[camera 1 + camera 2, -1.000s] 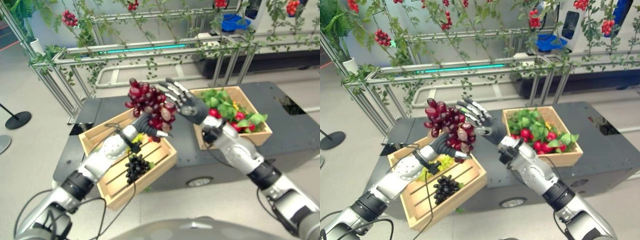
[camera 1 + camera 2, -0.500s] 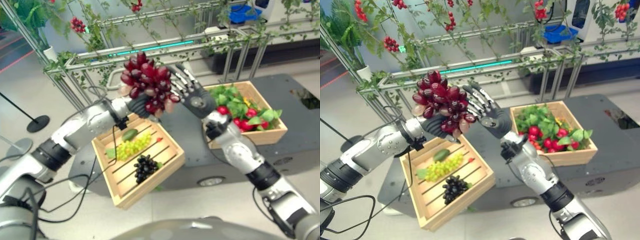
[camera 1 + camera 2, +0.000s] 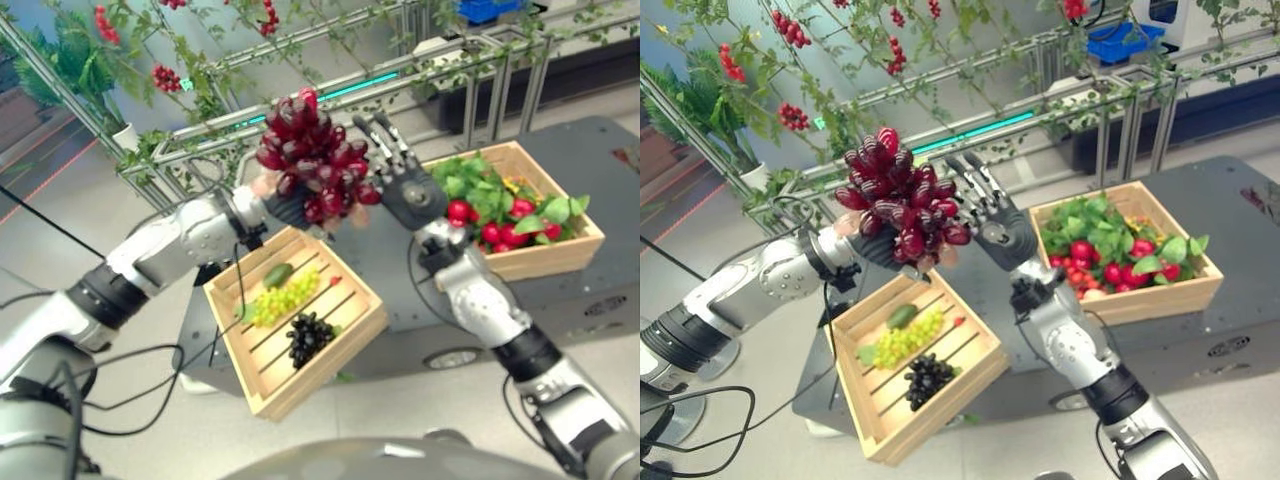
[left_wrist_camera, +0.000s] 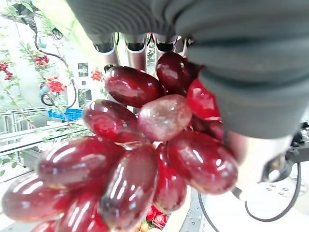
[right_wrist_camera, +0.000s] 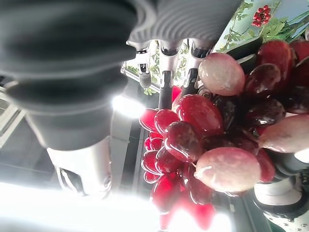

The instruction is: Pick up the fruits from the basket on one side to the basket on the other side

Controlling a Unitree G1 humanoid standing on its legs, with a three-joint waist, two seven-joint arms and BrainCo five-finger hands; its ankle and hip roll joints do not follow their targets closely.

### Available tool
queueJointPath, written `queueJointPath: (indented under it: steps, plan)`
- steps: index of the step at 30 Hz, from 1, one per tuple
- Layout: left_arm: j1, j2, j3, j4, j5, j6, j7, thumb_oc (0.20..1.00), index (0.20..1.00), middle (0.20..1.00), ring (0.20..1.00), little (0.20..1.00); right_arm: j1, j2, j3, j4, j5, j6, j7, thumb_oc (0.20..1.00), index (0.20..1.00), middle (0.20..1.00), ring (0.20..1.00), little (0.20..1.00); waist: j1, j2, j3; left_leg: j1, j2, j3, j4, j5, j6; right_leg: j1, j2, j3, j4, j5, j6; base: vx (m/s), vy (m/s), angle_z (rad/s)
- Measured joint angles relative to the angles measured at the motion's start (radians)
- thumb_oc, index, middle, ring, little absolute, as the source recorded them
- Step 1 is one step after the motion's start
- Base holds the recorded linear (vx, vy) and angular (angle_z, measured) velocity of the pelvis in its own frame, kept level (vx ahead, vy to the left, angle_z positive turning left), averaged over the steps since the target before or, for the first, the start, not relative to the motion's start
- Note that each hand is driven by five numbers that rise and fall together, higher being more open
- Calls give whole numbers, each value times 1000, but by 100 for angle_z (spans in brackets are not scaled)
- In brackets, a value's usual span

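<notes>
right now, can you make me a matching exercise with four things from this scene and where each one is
Things:
1. red grape bunch
2. black grape bunch
3. green grape bunch
4. right hand

Places or states:
a. lying in the near part of the left crate
b. open, fingers straight, beside the red grapes
c. held up in the left hand
d. lying in the middle of the left crate, next to a dark green fruit

Pairs: 1-c, 2-a, 3-d, 4-b
</notes>
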Motion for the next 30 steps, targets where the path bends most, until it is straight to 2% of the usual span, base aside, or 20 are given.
queueJointPath:
  steps: [4,9,12,16,18,23,30]
  plan:
    - [-71,30,-61,0,78,-4,5,200,200,200,200,200,28,-1,-2,0,16,-6,0,1000,1000,1000,1000,1000,-3,0,1,7,-1,2,-5,0,0,2,-1,1,1,-1,2,0,0,0]
    - [-215,102,-168,-11,227,-39,46,200,200,200,200,200,42,2,1,3,26,-18,2,1000,1000,1000,1000,1000,-5,-2,3,8,-1,3,-8,0,0,1,-1,3,1,-1,2,0,0,0]
    - [-259,131,-184,-38,283,-56,64,200,200,200,200,200,44,1,2,3,30,-20,9,1000,1000,1000,1000,1000,-6,-2,3,9,-1,4,-9,0,0,1,0,4,1,-1,2,0,0,0]
    - [-322,156,-222,-52,355,-74,112,200,200,200,200,200,49,1,5,3,38,-22,11,1000,1000,1000,1000,1000,-6,-2,2,9,-2,3,-11,0,0,1,-1,4,1,-2,3,0,0,0]
    - [-418,171,-266,-80,374,-79,167,200,200,200,200,200,73,-4,26,9,37,-21,11,1000,1000,1000,1000,1000,-2,-5,5,9,-3,2,-13,0,0,2,-2,3,5,-2,4,0,0,0]
    - [-574,173,-279,-86,426,-79,261,200,200,200,200,200,98,6,78,10,38,-18,10,1000,1000,1000,1000,1000,-6,-3,3,10,-5,2,-13,0,0,2,-4,3,5,-4,6,0,0,0]
    - [-582,172,-280,-120,417,-84,231,200,200,200,200,200,98,1,84,10,36,-18,9,1000,1000,1000,1000,1000,-5,-3,3,11,-5,3,-13,0,0,1,-4,4,5,-4,6,0,0,0]
